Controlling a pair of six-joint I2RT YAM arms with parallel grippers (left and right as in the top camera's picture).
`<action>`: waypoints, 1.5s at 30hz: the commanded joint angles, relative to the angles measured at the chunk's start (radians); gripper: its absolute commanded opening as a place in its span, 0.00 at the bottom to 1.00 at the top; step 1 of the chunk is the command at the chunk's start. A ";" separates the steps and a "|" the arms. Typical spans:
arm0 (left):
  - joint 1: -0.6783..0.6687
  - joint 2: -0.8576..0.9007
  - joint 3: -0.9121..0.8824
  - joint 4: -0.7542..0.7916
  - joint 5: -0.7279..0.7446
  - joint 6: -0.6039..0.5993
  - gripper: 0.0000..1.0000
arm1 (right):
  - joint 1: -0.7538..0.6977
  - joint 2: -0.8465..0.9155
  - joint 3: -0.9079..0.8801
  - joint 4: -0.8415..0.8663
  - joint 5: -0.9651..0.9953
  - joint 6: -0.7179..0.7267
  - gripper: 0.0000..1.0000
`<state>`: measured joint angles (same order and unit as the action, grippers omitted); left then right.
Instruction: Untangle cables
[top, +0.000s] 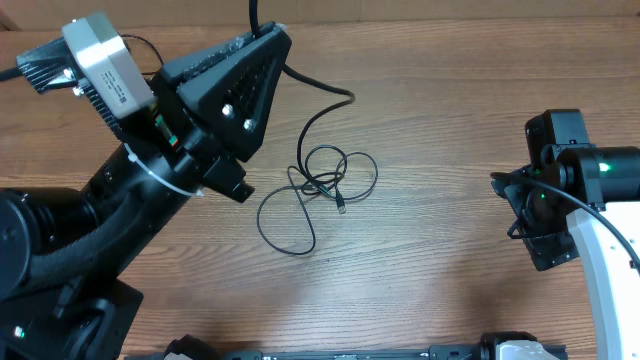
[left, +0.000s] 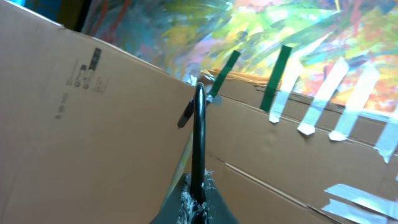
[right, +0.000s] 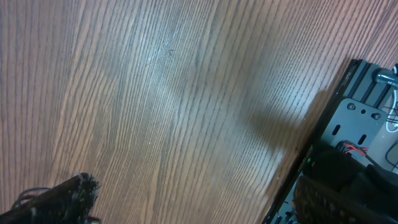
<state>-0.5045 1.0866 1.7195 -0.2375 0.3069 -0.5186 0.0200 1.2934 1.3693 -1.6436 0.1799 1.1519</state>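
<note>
Thin black cables (top: 320, 185) in loose loops mid-table (top: 440, 100). One strand up to left claw (top: 270, 38), left of centre, pinched tight. Right claw (top: 515, 210) spread open, far right. Cardboard (left: 93, 124) print too blurry to read.

Left arm (top: 90, 230): bulky, black, ribbed cable sleeve, white zip tie (top: 165, 182), grey-white camera box (top: 105, 65). Left hand (top: 268, 40): black triangle, silver screws. Right arm (top: 575, 170): black wrist, green light (top: 603, 167), white lower link.
</note>
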 joint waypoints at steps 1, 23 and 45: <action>-0.005 0.013 0.011 0.000 -0.062 -0.012 0.04 | -0.004 -0.017 0.025 0.000 0.002 0.006 1.00; -0.004 0.153 0.011 -0.832 -1.013 -0.077 0.04 | -0.003 -0.017 0.025 0.000 0.002 0.006 1.00; 0.328 0.285 0.009 -1.196 -0.851 -0.159 0.06 | -0.003 -0.017 0.025 0.000 0.002 0.006 1.00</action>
<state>-0.1860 1.3338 1.7229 -1.4117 -0.6270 -0.6571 0.0200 1.2930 1.3705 -1.6432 0.1795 1.1519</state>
